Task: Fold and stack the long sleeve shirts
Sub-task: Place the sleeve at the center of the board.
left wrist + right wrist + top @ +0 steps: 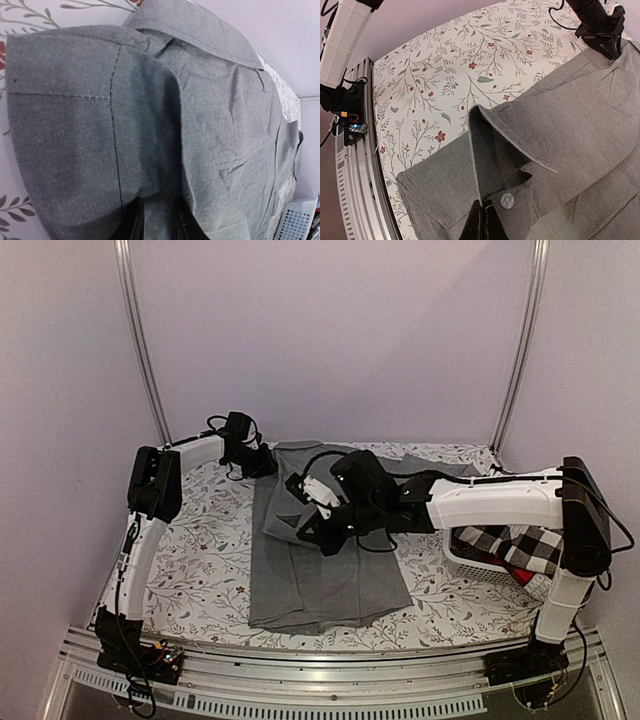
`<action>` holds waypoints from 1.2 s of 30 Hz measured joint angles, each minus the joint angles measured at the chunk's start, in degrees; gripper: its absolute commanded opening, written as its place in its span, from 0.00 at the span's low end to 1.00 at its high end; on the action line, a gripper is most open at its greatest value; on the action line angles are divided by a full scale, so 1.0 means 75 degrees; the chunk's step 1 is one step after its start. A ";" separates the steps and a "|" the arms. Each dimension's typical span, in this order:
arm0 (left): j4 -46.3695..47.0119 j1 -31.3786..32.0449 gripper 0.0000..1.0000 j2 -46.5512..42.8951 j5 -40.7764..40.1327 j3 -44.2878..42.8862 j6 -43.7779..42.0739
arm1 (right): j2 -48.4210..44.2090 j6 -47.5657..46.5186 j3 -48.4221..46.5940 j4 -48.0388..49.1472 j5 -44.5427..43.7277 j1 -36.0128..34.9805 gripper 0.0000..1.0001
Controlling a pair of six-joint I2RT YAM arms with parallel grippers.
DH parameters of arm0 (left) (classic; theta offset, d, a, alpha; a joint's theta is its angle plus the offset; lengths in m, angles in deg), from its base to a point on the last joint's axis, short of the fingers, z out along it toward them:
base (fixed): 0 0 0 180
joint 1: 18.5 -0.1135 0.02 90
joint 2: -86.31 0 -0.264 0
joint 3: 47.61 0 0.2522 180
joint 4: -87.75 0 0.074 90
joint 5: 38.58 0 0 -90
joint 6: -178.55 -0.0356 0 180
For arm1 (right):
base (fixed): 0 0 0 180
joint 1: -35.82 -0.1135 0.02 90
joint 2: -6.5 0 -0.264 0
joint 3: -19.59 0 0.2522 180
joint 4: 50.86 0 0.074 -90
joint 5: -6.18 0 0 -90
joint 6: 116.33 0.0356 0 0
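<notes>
A plain grey long sleeve shirt (320, 575) lies spread lengthwise on the floral table, collar at the far end. My left gripper (255, 462) sits at the shirt's far left corner. In the left wrist view this gripper (159, 219) is part open at a fold of the grey cloth (210, 115) near the collar. My right gripper (303, 525) hovers over the shirt's left half. The right wrist view shows it (486, 221) shut on the sleeve cuff, beside the cuff button (507, 200), with the cuff lifted and curled above the shirt body (590, 115).
A white basket (470, 555) stands at the table's right side, holding a black-and-white checked shirt (515, 540) and a bit of red cloth (525, 577). Its corner (300, 220) shows in the left wrist view. A metal rail (330, 680) runs along the near edge.
</notes>
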 measured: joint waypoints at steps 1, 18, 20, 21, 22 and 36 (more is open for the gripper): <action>-0.0003 -0.0006 0.21 0.0000 0.0026 0.0000 -0.0032 | 0.0111 0.0015 -0.0023 -0.0038 0.0009 -0.0032 0.00; -0.0125 -0.0050 0.15 -0.0020 0.0166 -0.0015 -0.0268 | 0.0778 0.0195 -0.0475 -0.0329 0.0216 -0.0411 0.00; -0.0163 -0.0064 0.14 -0.0020 0.0149 -0.0038 -0.0286 | 0.0778 0.0189 -0.0475 -0.0353 0.0227 -0.0504 0.00; -0.0169 -0.0079 0.13 -0.0026 0.0140 -0.0044 -0.0291 | 0.0778 0.0184 -0.0475 -0.0364 0.0233 -0.0548 0.00; -0.0187 -0.0090 0.14 -0.0050 0.0128 -0.0044 -0.0294 | 0.0778 0.0175 -0.0475 -0.0367 0.0236 -0.0577 0.00; -0.0262 -0.0146 0.35 -0.0682 -0.0137 -0.0026 -0.0510 | 0.0831 0.0172 -0.0469 -0.0481 0.0117 -0.0632 0.34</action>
